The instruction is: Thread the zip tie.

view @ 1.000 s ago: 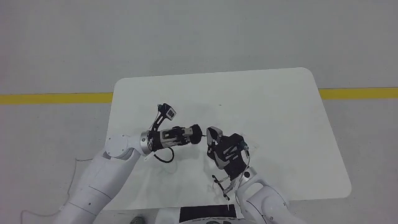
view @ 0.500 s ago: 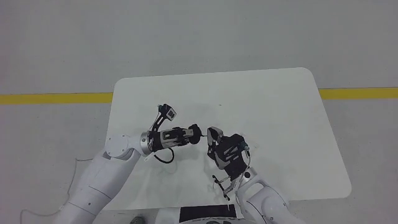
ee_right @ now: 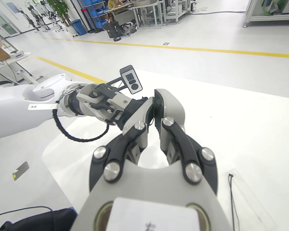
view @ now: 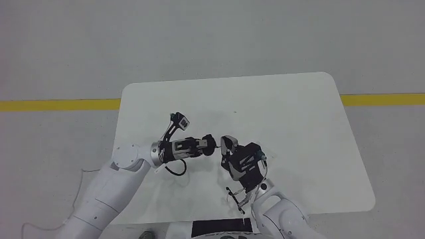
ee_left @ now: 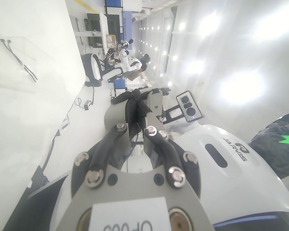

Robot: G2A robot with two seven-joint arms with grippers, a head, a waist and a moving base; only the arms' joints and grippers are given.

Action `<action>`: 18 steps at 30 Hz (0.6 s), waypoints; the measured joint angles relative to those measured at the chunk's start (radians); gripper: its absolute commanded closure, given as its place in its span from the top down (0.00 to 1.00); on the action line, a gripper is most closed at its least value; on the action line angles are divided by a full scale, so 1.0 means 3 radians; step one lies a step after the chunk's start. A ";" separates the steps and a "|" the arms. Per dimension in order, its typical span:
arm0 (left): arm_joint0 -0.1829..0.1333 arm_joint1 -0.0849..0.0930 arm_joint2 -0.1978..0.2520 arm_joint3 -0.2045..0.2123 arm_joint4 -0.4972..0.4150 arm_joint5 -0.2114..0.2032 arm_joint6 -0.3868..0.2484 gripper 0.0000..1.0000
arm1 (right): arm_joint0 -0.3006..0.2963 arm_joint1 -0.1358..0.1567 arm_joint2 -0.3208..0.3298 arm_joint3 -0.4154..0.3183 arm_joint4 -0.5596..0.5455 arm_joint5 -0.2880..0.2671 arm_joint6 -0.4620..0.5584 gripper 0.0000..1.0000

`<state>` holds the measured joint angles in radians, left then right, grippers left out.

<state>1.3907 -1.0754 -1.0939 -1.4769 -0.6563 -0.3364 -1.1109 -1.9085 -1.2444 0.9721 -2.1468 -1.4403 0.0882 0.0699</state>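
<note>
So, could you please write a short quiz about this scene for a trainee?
1. True or false: the left hand and the right hand face each other closely above the table.
2. The spare zip ties lie on: A a clear sheet, B a red plate, C the floor.
3. What colour is the table top?
Key: 1 true; 2 A; 3 white.

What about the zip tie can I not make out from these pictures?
Top view: the tie between left gripper and right gripper is too small to see.
Right wrist view: shut fingers hide whether the tip has entered the head.
Left wrist view: the dark strip between the fingers is blurred.
Spare tie: cut off by the picture's edge.
</note>
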 measured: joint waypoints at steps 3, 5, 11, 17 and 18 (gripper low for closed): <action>-0.0006 0.0001 0.0015 0.0001 -0.0013 -0.0010 0.0007 0.00 | 0.0004 0.0000 -0.0024 0.0009 -0.0009 -0.0006 0.0012 0.00; -0.0011 0.0001 0.0022 0.0001 -0.0020 -0.0012 0.0014 0.00 | 0.0006 0.0000 -0.0033 0.0012 -0.0009 -0.0003 0.0014 0.00; -0.0018 0.0000 0.0019 -0.0006 -0.0048 -0.0012 0.0059 0.00 | 0.0005 0.0001 -0.0033 0.0007 -0.0002 0.0041 0.0011 1.00; 0.0002 -0.0007 -0.0017 -0.0007 -0.0132 -0.0012 0.0118 0.00 | 0.0005 0.0003 -0.0005 -0.0014 -0.0005 0.0108 -0.0034 1.00; 0.0007 -0.0008 -0.0024 -0.0008 -0.0152 -0.0012 0.0124 0.00 | 0.0004 0.0003 -0.0001 -0.0015 -0.0012 0.0115 -0.0049 1.00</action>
<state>1.3928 -1.0779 -1.1011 -1.4793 -0.7019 -0.3400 -1.0738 -1.9073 -1.2434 0.9718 -2.1514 -1.4440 0.1228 0.0553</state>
